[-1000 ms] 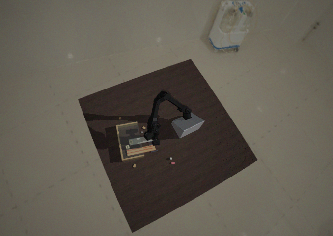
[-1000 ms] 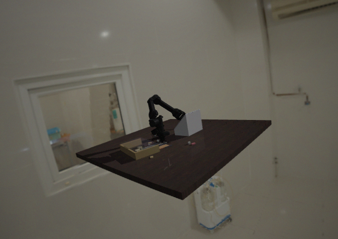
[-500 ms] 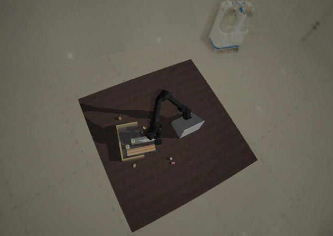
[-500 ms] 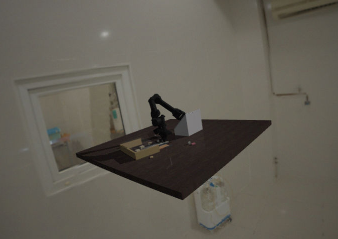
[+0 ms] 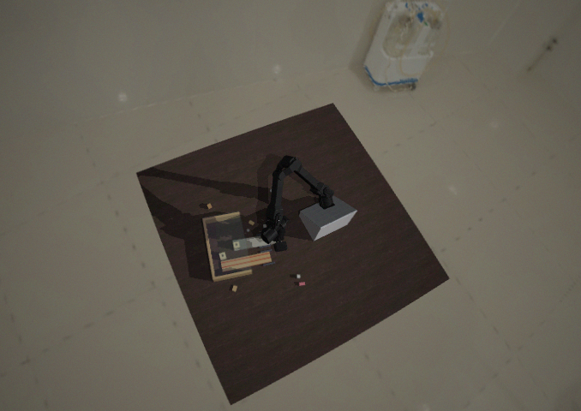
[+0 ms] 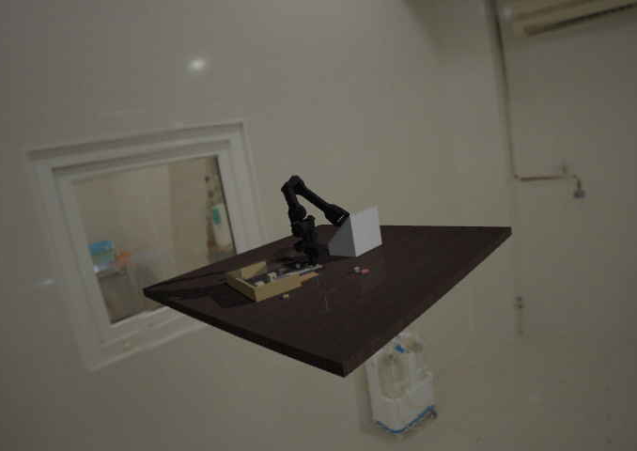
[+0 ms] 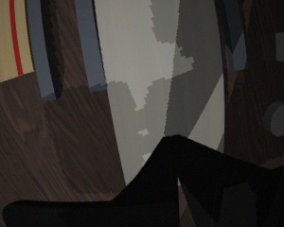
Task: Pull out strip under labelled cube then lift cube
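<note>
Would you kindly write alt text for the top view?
A black robot arm reaches from its grey base to a shallow wooden tray, its shut claw at a grey strip beside a red-striped strip. Small blocks dot the dark table.

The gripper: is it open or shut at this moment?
Shut. In the wrist view the gripper shows dark fingers meeting with no gap, pressed low over the grey strip. No object is visible between them.
</note>
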`<state>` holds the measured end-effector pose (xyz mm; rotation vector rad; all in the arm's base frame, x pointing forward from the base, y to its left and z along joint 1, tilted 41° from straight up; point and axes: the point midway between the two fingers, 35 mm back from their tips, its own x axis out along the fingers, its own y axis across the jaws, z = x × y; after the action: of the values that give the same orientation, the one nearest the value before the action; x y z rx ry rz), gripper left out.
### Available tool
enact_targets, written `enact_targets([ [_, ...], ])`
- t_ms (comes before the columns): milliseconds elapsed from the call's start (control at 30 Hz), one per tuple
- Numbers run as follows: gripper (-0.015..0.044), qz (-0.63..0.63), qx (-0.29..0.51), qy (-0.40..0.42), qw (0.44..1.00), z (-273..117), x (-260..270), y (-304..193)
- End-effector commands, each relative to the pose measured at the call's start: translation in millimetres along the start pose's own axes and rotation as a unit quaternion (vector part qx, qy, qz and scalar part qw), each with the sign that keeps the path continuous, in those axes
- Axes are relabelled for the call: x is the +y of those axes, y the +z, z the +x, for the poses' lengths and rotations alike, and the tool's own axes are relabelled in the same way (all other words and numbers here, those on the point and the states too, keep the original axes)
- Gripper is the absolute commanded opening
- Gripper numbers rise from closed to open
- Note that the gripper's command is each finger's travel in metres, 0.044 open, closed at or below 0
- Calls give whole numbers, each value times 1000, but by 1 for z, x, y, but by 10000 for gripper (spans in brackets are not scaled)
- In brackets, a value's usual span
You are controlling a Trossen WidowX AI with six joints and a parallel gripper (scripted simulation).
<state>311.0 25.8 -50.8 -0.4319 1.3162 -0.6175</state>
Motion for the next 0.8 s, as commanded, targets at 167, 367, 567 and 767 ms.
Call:
enact_targets([
  [167,0,-4,15,-2,1000,6,-1,-23],
  [367,0,-5,15,-2,1000,6,-1,-32],
  [567,0,-5,15,-2,1000,5,-1,-41],
  [767,0,-5,15,-2,1000,5,-1,-50],
])
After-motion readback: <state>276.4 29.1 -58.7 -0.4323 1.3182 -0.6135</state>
